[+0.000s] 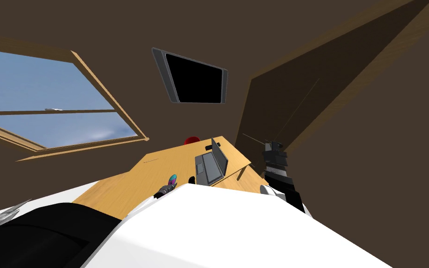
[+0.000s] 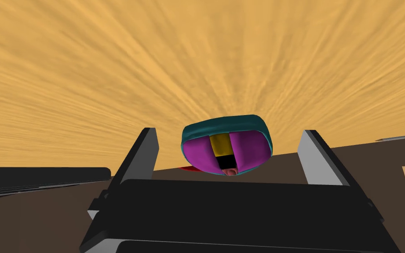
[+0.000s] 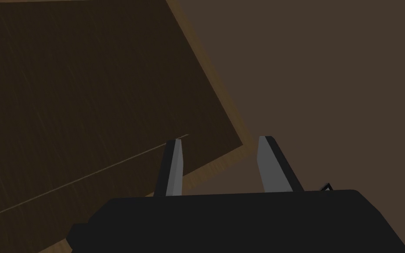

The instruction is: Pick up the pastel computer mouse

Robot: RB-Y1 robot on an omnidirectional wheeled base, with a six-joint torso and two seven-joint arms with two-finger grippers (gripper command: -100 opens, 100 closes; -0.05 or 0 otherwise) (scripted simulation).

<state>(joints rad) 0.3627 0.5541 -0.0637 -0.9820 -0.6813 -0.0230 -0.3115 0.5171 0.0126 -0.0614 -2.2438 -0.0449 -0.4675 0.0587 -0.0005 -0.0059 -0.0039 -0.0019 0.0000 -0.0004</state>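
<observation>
The pastel computer mouse (image 2: 227, 145), teal with magenta buttons and a yellow wheel, lies on the wooden desk (image 2: 109, 79). My left gripper (image 2: 228, 131) is open, one finger on each side of the mouse with a clear gap to both. In the head view the mouse (image 1: 173, 179) sits near the desk's (image 1: 129, 181) front edge, with my left gripper (image 1: 166, 188) just before it. My right gripper (image 1: 274, 145) is raised off the desk's right end; its fingers (image 3: 175, 167) stand apart with nothing between them.
An open grey laptop (image 1: 211, 165) stands on the desk to the right of the mouse. A red object (image 1: 191, 140) sits at the far edge. A dark screen (image 1: 194, 77) hangs on the wall behind, and a window (image 1: 45, 107) is at the left.
</observation>
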